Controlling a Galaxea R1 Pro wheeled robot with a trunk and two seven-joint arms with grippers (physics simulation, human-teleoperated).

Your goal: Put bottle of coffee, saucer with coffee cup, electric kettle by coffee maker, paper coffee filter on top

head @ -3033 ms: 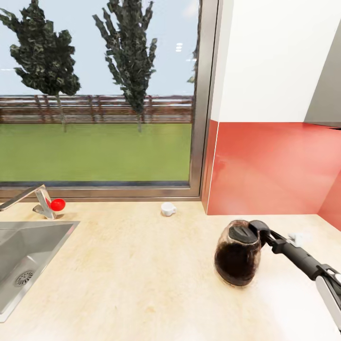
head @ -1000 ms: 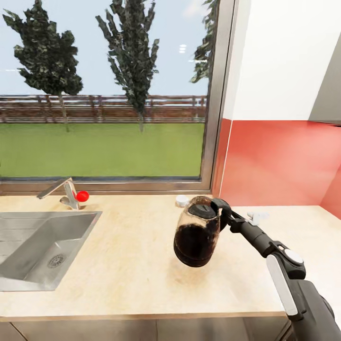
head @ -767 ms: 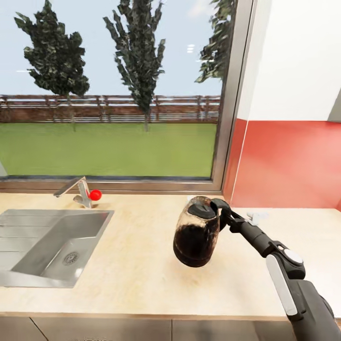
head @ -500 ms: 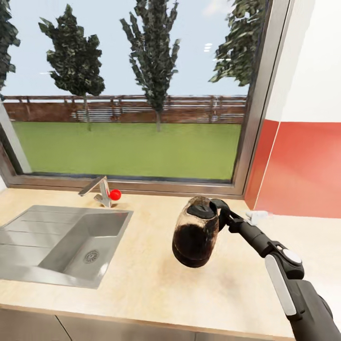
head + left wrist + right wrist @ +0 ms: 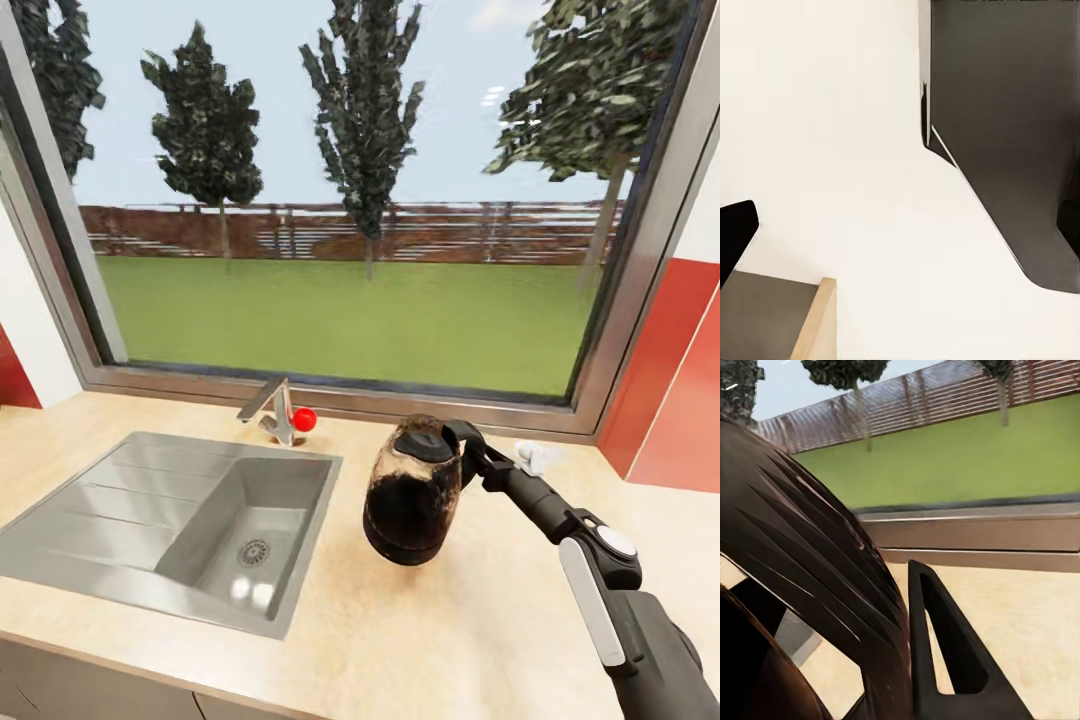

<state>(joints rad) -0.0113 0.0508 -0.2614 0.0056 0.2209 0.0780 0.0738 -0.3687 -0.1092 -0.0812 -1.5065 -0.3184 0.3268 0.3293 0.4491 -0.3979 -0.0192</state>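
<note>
The right gripper (image 5: 468,452) is clamped on the handle of the electric kettle (image 5: 412,490), holding it tilted above the beige kitchen countertop (image 5: 470,630). A steel sink (image 5: 170,525) with a faucet (image 5: 268,408) sits to its left under a wide window (image 5: 350,200). A red wall panel (image 5: 670,390) lies to the right.

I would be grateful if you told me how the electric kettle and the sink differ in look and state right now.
The electric kettle is dark, rounded glass with a black lid; the sink is a pale grey metal basin with a ribbed drainer. The kettle hangs tilted above the kitchen countertop, held at its handle by the right tool; the sink is set into that countertop. The sink lies to the kettle's left. Both sit before the window.
</note>
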